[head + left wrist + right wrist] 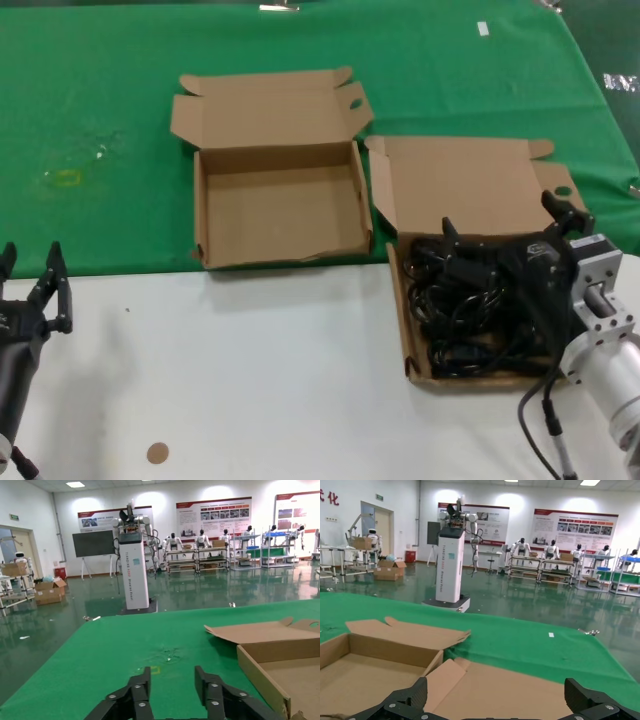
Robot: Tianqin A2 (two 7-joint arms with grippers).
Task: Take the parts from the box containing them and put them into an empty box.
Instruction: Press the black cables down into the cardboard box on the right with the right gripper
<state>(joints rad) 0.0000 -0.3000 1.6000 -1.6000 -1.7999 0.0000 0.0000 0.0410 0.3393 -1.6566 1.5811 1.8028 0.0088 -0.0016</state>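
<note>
Your right gripper [510,232] hangs wide open, holding nothing, over the tangled power cords [470,305], which hide the floor of their straight-walled box [455,180]. Your left gripper [30,275], half cropped, is closing, partly open, beside the wavy-fronted empty box [280,210].

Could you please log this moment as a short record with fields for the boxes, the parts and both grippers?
source box: shallow brown cardboard box with straight walls, on the right, lid open
parts: black coiled power cords, all inside the source box
target box: shallow brown cardboard box with wavy front wall, beside it on the left, holding nothing
right gripper: open wide, over the cords at the source box
left gripper: partly open, closing at the near left over the white table
progress: no cord moved yet
</note>
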